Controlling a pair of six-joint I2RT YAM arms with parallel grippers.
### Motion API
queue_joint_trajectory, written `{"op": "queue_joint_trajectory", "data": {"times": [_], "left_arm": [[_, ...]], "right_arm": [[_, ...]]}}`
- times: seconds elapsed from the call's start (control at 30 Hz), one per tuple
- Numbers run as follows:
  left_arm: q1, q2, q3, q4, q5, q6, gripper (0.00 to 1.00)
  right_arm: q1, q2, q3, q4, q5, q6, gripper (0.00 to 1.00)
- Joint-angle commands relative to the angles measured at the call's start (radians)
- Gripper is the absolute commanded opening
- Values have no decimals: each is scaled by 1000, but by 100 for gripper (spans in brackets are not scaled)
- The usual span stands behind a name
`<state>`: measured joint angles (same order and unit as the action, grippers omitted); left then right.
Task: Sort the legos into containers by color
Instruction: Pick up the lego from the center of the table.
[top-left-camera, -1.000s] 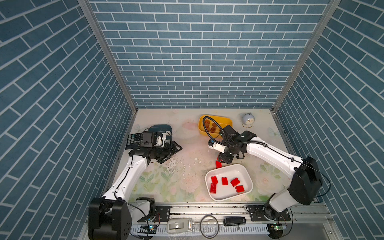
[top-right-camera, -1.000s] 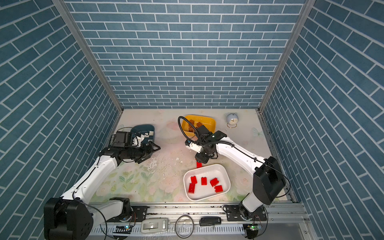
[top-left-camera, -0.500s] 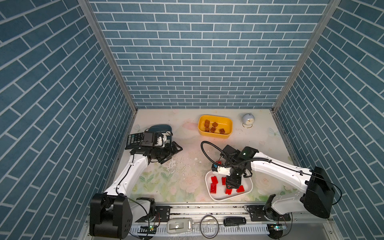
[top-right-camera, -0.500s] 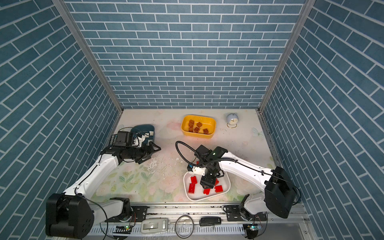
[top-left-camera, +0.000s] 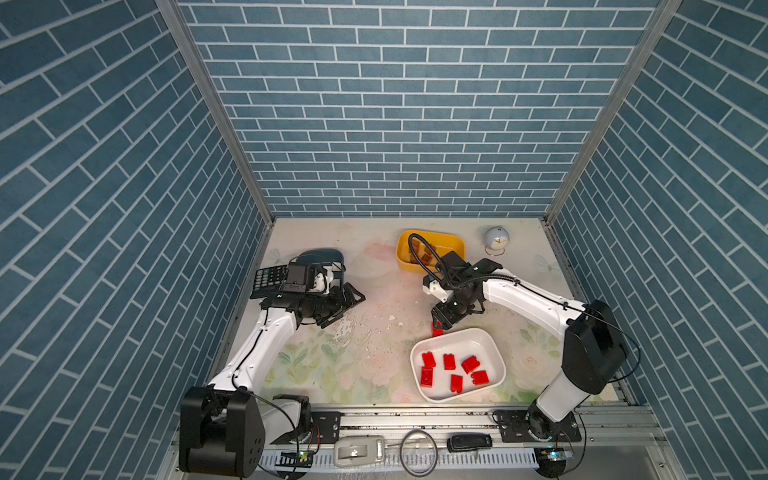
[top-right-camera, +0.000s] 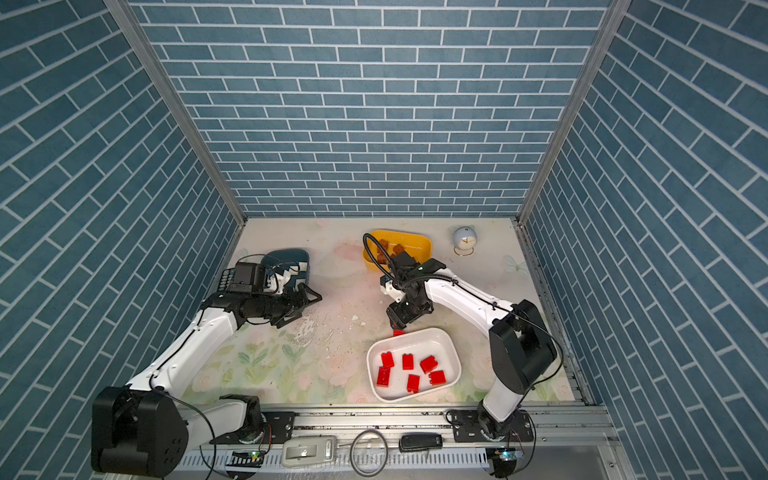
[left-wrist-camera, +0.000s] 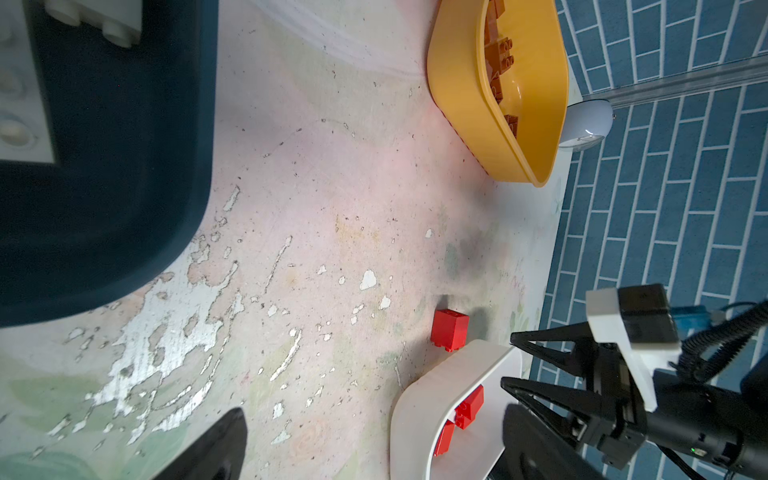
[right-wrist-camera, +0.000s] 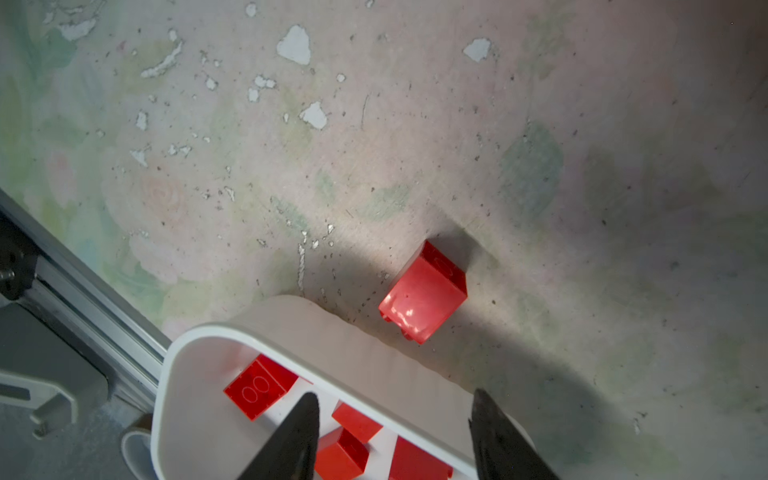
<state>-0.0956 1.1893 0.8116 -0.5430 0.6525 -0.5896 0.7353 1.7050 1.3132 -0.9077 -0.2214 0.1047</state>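
Observation:
One red lego (top-left-camera: 436, 331) (right-wrist-camera: 424, 291) lies on the mat against the far wall of the white container (top-left-camera: 496, 353). Several more red legos (top-left-camera: 449, 361) lie inside that container. My right gripper (top-left-camera: 439, 321) (right-wrist-camera: 395, 392) hovers just above the loose lego and the container's rim, open and holding nothing. The yellow container (top-left-camera: 455, 245) at the back holds brown legos (left-wrist-camera: 498, 50). The teal container (top-right-camera: 301, 257) holds white legos (top-right-camera: 291, 271). My left gripper (top-left-camera: 351, 300) (left-wrist-camera: 374, 411) is open and empty in front of the teal container.
A black calculator (top-left-camera: 269, 280) lies at the left wall, partly under my left wrist. A small round clock (top-left-camera: 496, 240) stands at the back right, beside the yellow container. The metal rail (top-left-camera: 395, 419) runs along the front edge.
My right arm swung over the white container and back to the mat just behind it. Its jaws opened, and one more red lego now lies in the container. The left arm stayed put.

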Motion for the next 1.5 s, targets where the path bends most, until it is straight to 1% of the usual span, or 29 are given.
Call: {"op": "queue_joint_trajectory", "data": {"times": [0.0, 0.1, 0.2, 0.4, 0.53, 0.67, 0.8, 0.93, 1.03, 1.1, 1.13, 1.3, 1.47], "left_arm": [[7, 1, -20, 8, 8, 16, 97], [7, 10, -21, 20, 12, 16, 97], [7, 17, -15, 11, 13, 27, 97], [7, 12, -30, 15, 7, 31, 97], [7, 18, -44, 28, 9, 25, 98], [7, 18, -42, 25, 7, 33, 97], [7, 24, -47, 32, 8, 30, 97], [7, 24, -48, 37, 10, 29, 97], [7, 26, -48, 38, 12, 30, 98], [7, 27, -51, 41, 12, 28, 98], [7, 30, -52, 43, 12, 29, 98], [7, 29, -48, 45, 12, 27, 97], [7, 38, -44, 49, 15, 27, 97]], "right_arm": [[6, 67, 42, -5, 49, 205, 60], [5, 135, 70, 28, 77, 259, 61], [6, 210, 112, 12, 112, 281, 61], [9, 258, 111, 4, 128, 299, 61], [19, 288, 109, 7, 117, 302, 54], [29, 301, 103, 2, 120, 299, 43], [47, 315, 104, -11, 128, 291, 42], [54, 322, 104, -14, 128, 286, 39], [54, 316, 120, -16, 128, 279, 30], [52, 305, 135, -17, 158, 269, 23], [52, 298, 144, -19, 167, 264, 22], [39, 255, 196, -37, 201, 235, 21], [26, 201, 225, -64, 197, 207, 20]]}}
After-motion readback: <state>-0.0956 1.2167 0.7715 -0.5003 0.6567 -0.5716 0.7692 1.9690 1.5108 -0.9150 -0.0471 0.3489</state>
